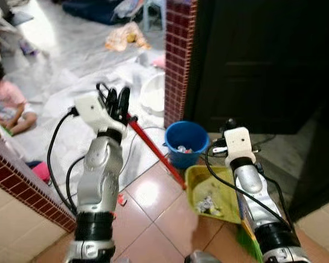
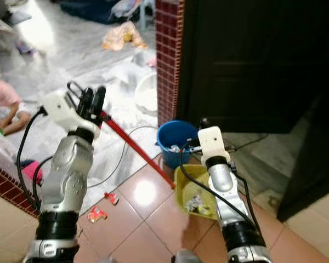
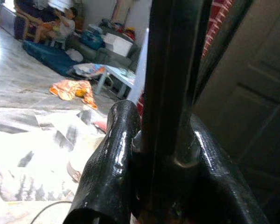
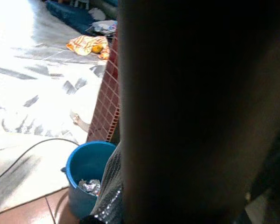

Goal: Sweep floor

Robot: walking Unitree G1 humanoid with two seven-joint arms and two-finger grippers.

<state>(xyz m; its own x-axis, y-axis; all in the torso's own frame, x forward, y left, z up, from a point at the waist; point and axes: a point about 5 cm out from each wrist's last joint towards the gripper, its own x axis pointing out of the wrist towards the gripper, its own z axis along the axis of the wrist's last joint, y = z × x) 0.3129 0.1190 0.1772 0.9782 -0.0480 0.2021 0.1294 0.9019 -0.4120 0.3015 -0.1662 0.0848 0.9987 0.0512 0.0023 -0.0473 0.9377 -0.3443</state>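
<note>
My left gripper (image 1: 118,96) is raised at chest height on the left, shut on the red dustpan handle (image 1: 153,148). The handle slants down to the right and ends at the yellow dustpan (image 1: 204,181). In the left wrist view the black fingers (image 3: 107,172) clamp the dark shaft (image 3: 170,70). Crumpled scraps lie in the dustpan on the tiled floor. My right gripper (image 1: 229,124) hovers high above and behind the dustpan, next to the blue bucket (image 1: 185,141). Something dark close to the lens blocks most of the right wrist view. Two red scraps (image 2: 97,213) lie on the tiles.
A red brick pillar (image 1: 178,55) and a dark door (image 1: 263,60) stand straight ahead. A low brick wall (image 1: 22,181) runs on the left. A person (image 1: 5,98) sits on the floor beyond it. A white basin (image 1: 152,93) and a cable (image 2: 126,148) lie near the pillar.
</note>
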